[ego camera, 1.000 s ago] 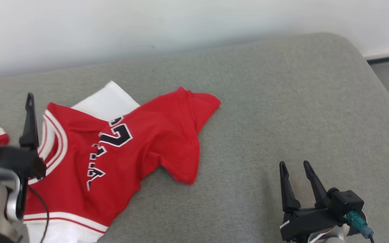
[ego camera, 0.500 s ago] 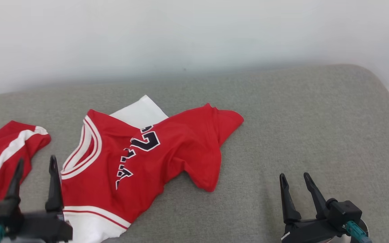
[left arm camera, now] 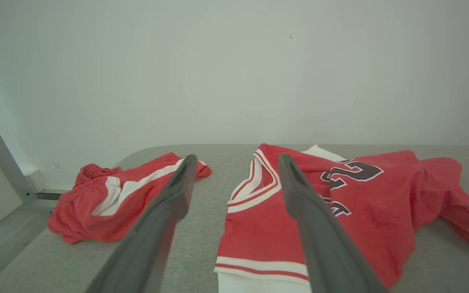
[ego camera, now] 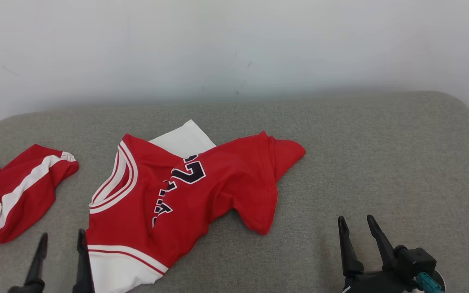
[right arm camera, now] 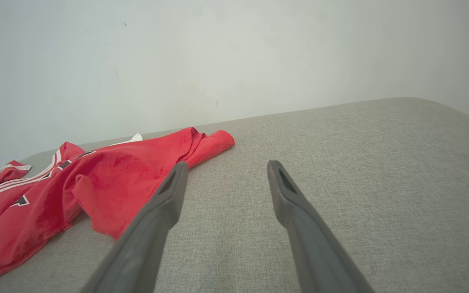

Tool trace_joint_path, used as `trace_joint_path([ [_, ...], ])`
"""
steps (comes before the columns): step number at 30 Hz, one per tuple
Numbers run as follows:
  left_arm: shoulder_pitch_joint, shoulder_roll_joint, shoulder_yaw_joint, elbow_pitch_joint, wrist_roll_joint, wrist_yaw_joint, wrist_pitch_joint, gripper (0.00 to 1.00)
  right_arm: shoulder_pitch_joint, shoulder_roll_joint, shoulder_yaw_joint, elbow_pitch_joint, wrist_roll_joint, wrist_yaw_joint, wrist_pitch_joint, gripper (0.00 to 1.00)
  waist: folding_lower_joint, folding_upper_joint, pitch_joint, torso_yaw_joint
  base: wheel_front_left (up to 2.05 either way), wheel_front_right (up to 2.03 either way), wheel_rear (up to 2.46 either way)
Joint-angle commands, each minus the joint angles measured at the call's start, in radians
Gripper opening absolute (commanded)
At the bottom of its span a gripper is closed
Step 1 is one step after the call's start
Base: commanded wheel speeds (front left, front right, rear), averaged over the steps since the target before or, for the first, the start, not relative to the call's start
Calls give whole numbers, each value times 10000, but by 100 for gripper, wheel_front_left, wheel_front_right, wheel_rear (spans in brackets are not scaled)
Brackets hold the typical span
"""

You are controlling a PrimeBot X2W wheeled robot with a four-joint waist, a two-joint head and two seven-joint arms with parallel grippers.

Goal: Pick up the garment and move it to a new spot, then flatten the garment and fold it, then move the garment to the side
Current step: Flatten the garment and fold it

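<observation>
**A:** Head view first. Where is the garment, and how much room is there?

**B:** The red jersey [ego camera: 185,195] lies rumpled left of centre on the grey padded surface [ego camera: 381,162], with its dark number showing and white cloth at its far and near ends. Red shorts [ego camera: 14,195] lie apart from it, by the left edge. The right half is bare out to the rounded corner. A white wall [ego camera: 234,49] closes the far side.

**A:** And the jaws?

**B:** The left jaws rise at the bottom edge, just beside the jersey's white hem, spread and empty. The right jaws sit at the lower right over bare fabric, well apart from the jersey, and are also released.

**A:** Left wrist view?

**B:** The left jaws point toward the wall, spread wide. A grey strip between the shorts [left arm camera: 108,211] and the jersey [left arm camera: 364,219] runs straight ahead between them. A metal post [left arm camera: 2,162] stands beyond the surface's left end.

**A:** Right wrist view?

**B:** The right jaws are parted and hold nothing, angled low over the surface. The jersey [right arm camera: 108,179] lies to their left. Open fabric stretches ahead and right, as far as the curved edge.
</observation>
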Motion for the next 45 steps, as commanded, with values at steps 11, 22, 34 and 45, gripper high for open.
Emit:
trace_joint_path([
  [11,305,-196,-142,607,219,-856,-33,100,128,23,123,149,96,-22,-4,100,1,0,-3,155,0,0,0],
  [22,-22,-420,-115,833,331,-1020,-33,100,-432,25,484,508,-45,-22,-4,100,1,0,151,549,0,0,0],
  [34,-421,-844,-440,874,500,-1025,-33,100,-2823,22,773,2999,-618,-22,-4,100,1,0,592,1622,0,0,0],
  [45,-869,-869,-840,1195,240,-1028,-33,100,-4355,-34,-108,6275,-922,-22,-4,100,1,0,910,2418,0,0,0],
])
